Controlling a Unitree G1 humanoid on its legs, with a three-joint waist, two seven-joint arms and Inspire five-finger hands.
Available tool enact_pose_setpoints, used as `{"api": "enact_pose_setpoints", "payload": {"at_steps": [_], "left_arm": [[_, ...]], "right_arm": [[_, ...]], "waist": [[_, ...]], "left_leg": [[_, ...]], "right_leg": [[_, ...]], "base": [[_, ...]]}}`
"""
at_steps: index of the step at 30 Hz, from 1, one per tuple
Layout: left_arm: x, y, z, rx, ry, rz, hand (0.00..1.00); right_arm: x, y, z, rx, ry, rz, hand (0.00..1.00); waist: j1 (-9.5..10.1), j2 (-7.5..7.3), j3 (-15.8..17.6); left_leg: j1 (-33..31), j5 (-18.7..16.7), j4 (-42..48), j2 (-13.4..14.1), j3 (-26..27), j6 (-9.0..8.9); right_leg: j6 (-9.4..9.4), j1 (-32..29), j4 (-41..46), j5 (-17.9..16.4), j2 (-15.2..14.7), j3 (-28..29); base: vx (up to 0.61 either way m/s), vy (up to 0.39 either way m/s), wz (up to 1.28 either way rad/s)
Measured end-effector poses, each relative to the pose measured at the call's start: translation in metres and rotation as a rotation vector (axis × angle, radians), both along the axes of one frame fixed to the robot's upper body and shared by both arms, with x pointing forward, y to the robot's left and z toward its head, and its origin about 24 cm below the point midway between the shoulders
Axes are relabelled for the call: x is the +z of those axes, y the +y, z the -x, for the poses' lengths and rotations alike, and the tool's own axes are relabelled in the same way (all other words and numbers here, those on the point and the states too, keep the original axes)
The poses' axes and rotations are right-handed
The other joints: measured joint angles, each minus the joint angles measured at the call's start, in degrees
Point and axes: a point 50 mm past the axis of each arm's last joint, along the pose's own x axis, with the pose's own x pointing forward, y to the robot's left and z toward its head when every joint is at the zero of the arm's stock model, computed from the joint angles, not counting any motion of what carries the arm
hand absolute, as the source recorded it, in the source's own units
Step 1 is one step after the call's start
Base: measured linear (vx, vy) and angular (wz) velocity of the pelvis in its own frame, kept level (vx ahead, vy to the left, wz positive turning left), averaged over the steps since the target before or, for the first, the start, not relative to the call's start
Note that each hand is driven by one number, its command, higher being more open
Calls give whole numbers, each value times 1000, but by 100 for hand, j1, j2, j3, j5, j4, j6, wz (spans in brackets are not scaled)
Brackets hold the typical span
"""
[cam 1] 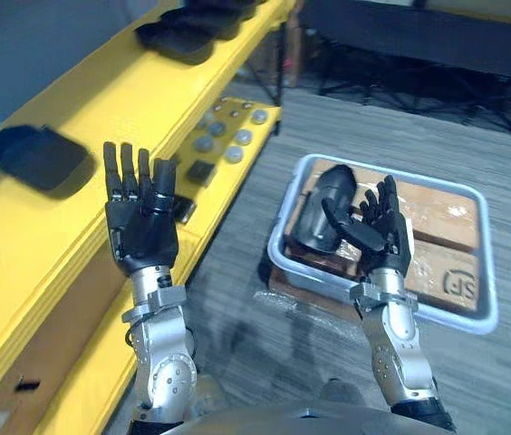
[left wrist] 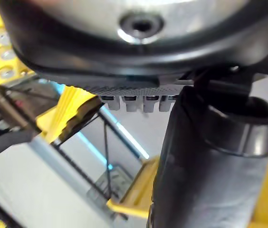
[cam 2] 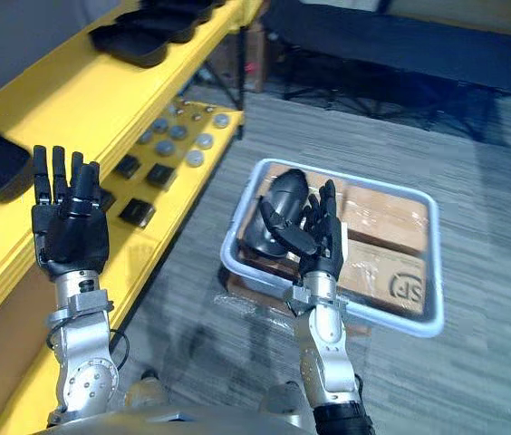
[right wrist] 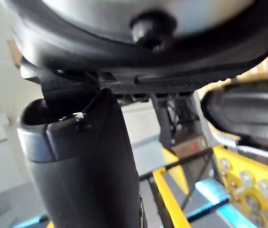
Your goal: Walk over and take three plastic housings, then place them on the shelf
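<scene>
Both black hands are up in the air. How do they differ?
The left hand keeps its fingers straight and close together; the right hand has looser fingers, thumb spread sideways. The left hand shows before the yellow shelf, the right hand before the tray holding a black housing. Both are dark, open and empty.

1. A light grey tray (cam 2: pixel 391 319) sits on a cardboard box on the grey floor (cam 2: pixel 491 181).
2. Brown cardboard boxes (cam 2: pixel 387 217) lie inside it.
3. Round grey discs (cam 2: pixel 178 134) cluster to its left, near small black square parts (cam 2: pixel 138 212).
4. A black cross-legged frame (cam 1: pixel 346 72) stands beyond.
</scene>
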Motion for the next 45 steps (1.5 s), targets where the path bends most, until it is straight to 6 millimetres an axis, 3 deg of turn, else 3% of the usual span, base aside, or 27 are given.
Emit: {"api": "enact_pose_setpoints", "payload": {"at_steps": [3, 7, 10, 13, 16, 19, 22, 23, 26, 29, 35, 40, 45], "left_arm": [[-1, -9, -2, -37, 34, -78, 100], [-17, -11, -8, -88, 138, -182, 100], [-21, -9, -13, -70, 186, -326, 100], [-27, -7, -22, -8, 254, -454, 100], [-31, -5, -22, 22, 299, -471, 100], [-30, -9, -24, 8, 292, -476, 100], [-30, -21, -32, -82, 259, -486, 100], [-31, -34, -40, -166, 236, -459, 100], [-33, -55, -52, -285, 209, -475, 100], [-35, -61, -53, -325, 201, -467, 100], [-44, -74, -54, -378, 219, -452, 100], [-60, -77, -47, -396, 287, -455, 100], [-67, -75, -42, -396, 314, -424, 100]], "right_arm": [[-16, -10, 19, -3, 93, -2, 100], [-35, -9, 30, 24, 196, 0, 100], [-45, -15, 21, -7, 232, 6, 100], [-45, -44, -10, -145, 225, -12, 100], [-18, -85, -41, -332, 144, 29, 100], [17, -107, -70, -402, 57, 84, 100], [38, -124, -94, -480, 39, 123, 100], [49, -137, -106, -519, 41, 147, 100], [70, -150, -123, -548, 50, 203, 100], [77, -152, -129, -550, 55, 241, 100], [131, -177, -136, -636, -28, 330, 100], [171, -171, -144, -670, -135, 363, 100], [216, -177, -127, -818, -317, 354, 100]], "waist": [[-179, -111, 44], [-164, -213, 102], [-66, -389, 305], [37, -348, 735], [132, -238, 1200], [215, -222, 1432], [276, -202, 1471], [364, -124, 1548], [439, 139, 1718], [523, 243, 1781], [706, 553, 1979], [803, 614, 2019], [775, 669, 2042]], "left_leg": [[87, -141, 73, -291, 280, 22], [-222, -414, 600, -355, 338, 111], [-611, -499, 979, -350, 236, 147], [-983, -500, 1295, -240, 40, 142], [-1212, -445, 1315, -225, -102, 54], [-1402, -373, 1255, -251, -321, 45], [-1625, -266, 1187, -321, -562, 87], [-1688, -222, 1147, -353, -629, 91], [-1809, -70, 1037, -445, -824, 112], [-1846, 62, 853, -520, -954, 117], [-1940, 293, 582, -670, -1157, 145], [-1945, 453, 404, -774, -1195, 168], [-1942, 484, 417, -833, -1234, 187]], "right_leg": [[111, -167, -145, 439, -278, 98], [160, -146, -722, 1066, -420, -87], [242, -136, -1084, 1258, -471, -261], [199, -112, -1405, 1526, -360, -410], [115, -267, -1518, 1701, -280, -450], [10, -496, -1540, 1796, -176, -448], [-26, -695, -1541, 1864, -123, -493], [-53, -755, -1540, 1923, -121, -567], [-75, -771, -1539, 1980, -153, -878], [-75, -798, -1537, 1980, -187, -1027], [-83, -901, -1370, 1970, -286, -1335], [-102, -976, -1290, 1950, -376, -1430], [-88, -1048, -1037, 1846, -453, -1438]], "base": [[-71, 151, -72], [-114, 140, -30], [-157, 62, 7], [-183, 11, 11], [-173, -38, -5], [-95, -64, -13], [-40, -56, 4], [-14, -27, 10], [-12, -15, 28], [6, -12, 28], [-17, 22, 21], [-29, 24, 10], [-9, 11, 6]]}}
